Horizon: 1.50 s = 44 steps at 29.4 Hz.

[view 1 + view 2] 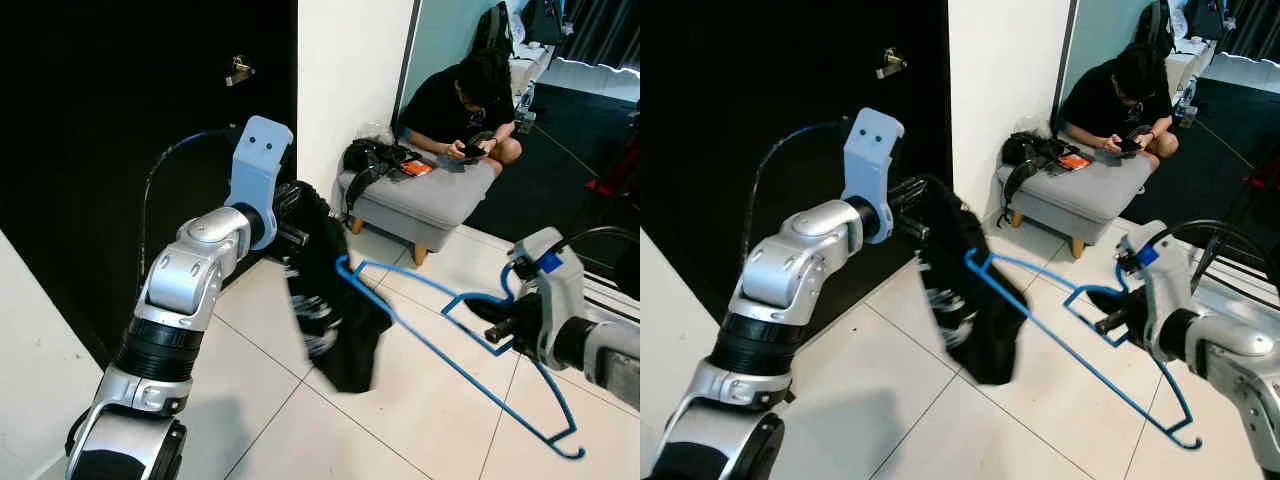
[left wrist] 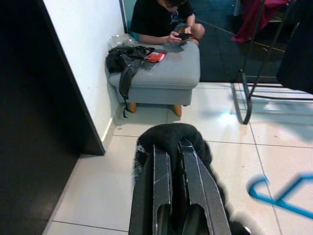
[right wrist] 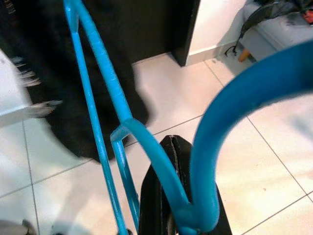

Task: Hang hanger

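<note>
A blue plastic hanger stretches across the middle of the scene above the tiled floor. My right gripper is shut on the hanger near the base of its hook. One end of the hanger is in front of a black garment that hangs down, blurred. My left gripper is shut on the top of that black garment, holding it up in front of a black door.
A person sits on a grey footstool against the wall, looking at a phone; a black bag lies on the stool. A dark rack frame stands on the tiles to the right. White wall beside the door.
</note>
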### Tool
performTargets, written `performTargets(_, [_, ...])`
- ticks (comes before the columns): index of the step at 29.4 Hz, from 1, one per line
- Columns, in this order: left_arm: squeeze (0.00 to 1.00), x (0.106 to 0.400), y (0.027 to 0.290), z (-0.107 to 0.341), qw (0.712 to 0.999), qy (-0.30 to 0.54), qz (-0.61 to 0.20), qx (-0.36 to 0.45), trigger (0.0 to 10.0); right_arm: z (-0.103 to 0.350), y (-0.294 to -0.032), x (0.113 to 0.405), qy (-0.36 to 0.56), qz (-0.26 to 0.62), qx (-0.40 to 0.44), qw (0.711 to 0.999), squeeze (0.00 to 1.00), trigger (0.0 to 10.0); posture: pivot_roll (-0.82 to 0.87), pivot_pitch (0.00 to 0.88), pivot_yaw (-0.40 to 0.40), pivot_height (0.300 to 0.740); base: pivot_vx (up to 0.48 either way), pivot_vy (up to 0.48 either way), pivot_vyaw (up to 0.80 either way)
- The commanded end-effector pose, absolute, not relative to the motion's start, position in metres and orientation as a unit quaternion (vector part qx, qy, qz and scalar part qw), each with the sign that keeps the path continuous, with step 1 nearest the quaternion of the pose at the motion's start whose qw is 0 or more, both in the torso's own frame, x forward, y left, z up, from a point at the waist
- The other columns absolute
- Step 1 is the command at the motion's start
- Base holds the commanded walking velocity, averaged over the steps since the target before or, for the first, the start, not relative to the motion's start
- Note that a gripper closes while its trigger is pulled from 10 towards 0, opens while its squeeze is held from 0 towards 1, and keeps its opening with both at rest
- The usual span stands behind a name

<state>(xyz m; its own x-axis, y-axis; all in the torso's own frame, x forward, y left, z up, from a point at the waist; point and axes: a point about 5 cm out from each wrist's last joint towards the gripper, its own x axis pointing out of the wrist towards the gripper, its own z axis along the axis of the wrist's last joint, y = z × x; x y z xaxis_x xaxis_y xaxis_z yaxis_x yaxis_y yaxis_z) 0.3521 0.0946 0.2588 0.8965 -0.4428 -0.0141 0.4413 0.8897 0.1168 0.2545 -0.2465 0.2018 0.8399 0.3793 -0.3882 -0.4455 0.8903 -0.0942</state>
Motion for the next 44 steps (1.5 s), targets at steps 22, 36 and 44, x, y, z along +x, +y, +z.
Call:
performTargets(22, [0.00, 0.350, 0.087, 0.266, 0.973, -0.023, -0.224, 0.056, 10.0, 0.226, -0.230, 0.242, 0.128, 0.316, -0.067, 0.938, 0.00, 10.0, -0.05, 0.033, -0.021, 0.740, 0.000, 0.000, 0.00])
performTargets(36, [0.00, 0.345, 0.069, 0.280, 0.966, -0.038, -0.257, 0.004, 10.0, 0.226, -0.236, 0.244, 0.141, 0.283, -0.077, 0.946, 0.00, 10.0, -0.05, 0.031, -0.025, 0.740, 0.000, 0.000, 0.00])
performTargets(44, [0.00, 0.335, 0.048, 0.292, 0.952, -0.049, -0.298, -0.038, 10.0, 0.222, -0.228, 0.252, 0.144, 0.278, -0.064, 0.948, 0.00, 10.0, -0.05, 0.029, -0.031, 0.740, 0.000, 0.000, 0.00])
